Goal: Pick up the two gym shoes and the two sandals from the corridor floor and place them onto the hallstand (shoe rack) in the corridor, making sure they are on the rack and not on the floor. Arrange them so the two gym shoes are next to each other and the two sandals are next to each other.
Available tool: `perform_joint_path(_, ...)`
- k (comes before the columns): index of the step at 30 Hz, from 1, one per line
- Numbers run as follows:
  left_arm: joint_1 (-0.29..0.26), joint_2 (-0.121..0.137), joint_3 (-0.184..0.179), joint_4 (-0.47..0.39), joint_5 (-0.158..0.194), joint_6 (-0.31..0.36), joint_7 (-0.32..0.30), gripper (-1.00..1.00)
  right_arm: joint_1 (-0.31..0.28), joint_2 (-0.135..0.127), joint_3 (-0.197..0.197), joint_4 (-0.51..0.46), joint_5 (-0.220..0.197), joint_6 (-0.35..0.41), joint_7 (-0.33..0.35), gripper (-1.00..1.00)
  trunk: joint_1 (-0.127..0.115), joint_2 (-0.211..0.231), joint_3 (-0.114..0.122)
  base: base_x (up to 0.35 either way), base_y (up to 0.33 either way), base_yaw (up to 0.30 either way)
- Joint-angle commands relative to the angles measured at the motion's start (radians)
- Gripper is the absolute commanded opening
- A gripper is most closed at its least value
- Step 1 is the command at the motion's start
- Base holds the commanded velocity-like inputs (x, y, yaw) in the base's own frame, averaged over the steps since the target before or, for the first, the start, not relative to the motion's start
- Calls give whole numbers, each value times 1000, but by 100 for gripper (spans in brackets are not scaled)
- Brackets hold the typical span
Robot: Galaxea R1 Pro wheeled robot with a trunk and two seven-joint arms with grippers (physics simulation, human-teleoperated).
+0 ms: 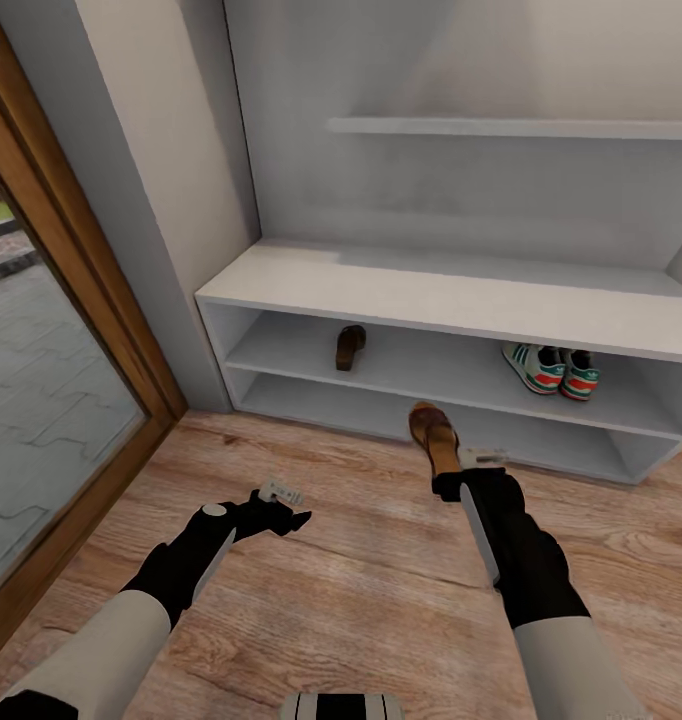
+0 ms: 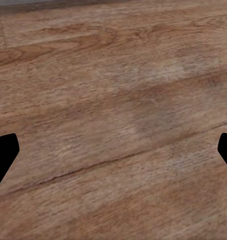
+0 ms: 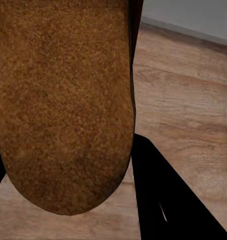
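1. A brown sandal (image 3: pixel 63 100) is sitting between the jaws, its grainy tan sole facing the camera and its rounded end lying nearest the camera.
2. 1 dark finger (image 3: pixel 168 200) is showing beside the sandal, pressing against its edge; the other is peeking out as a dark sliver on the opposite side.
3. Beyond the jaws, the wood-grain floor (image 3: pixel 183 100) is stretching away to a pale grey panel (image 3: pixel 193 17).

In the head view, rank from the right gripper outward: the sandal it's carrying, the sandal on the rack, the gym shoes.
1. Held sandal: in the right gripper, before the rack.
2. Gym shoes: upper shelf tier, right side.
3. Shelved sandal: same tier, left; close to the shoes' distance, ranking tentative.
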Motion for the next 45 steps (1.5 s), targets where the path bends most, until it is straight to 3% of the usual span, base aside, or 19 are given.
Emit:
perform_joint_path(1,0,1,-2,-2,-5,4,-3,100,-17,0,1,0,1,6,-2,-100,0,0,-1,0,0,0)
perform_joint_path(4,0,1,-1,-2,-5,4,-3,100,-42,0,0,-1,-1,6,-5,-100,0,0,-1,0,0,0)
perform_joint_path(17,0,1,-2,-2,-5,3,-3,100,-49,0,-1,0,-7,7,-5,-100,0,0,-1,25,0,0)
perform_joint_path(31,0,1,-6,-2,-5,3,-4,100,-48,-3,-5,1,-7,6,-4,-100,0,0,-1,270,73,0)
perform_joint_path(36,0,2,-64,1,-4,3,-12,100,-48,-3,-5,1,-7,6,-4,-100,0,0,-1,255,91,0)
perform_joint_path(39,0,2,-146,14,-4,1,-58,100,-48,-3,-5,1,-7,6,-4,-100,0,0,-1,129,47,0)
perform_joint_path(40,0,3,-192,23,-4,-6,-93,100,-48,-3,-5,1,-7,6,-5,-100,0,0,-1,65,24,0)
perform_joint_path(43,0,5,-266,34,-4,-42,-160,100,-48,-3,-6,1,-7,6,-4,-100,0,0,-1,40,15,0)
perform_joint_path(45,0,7,-295,40,-2,-82,-201,100,-48,-3,-6,1,-7,6,-4,-100,0,0,-1,18,6,0)
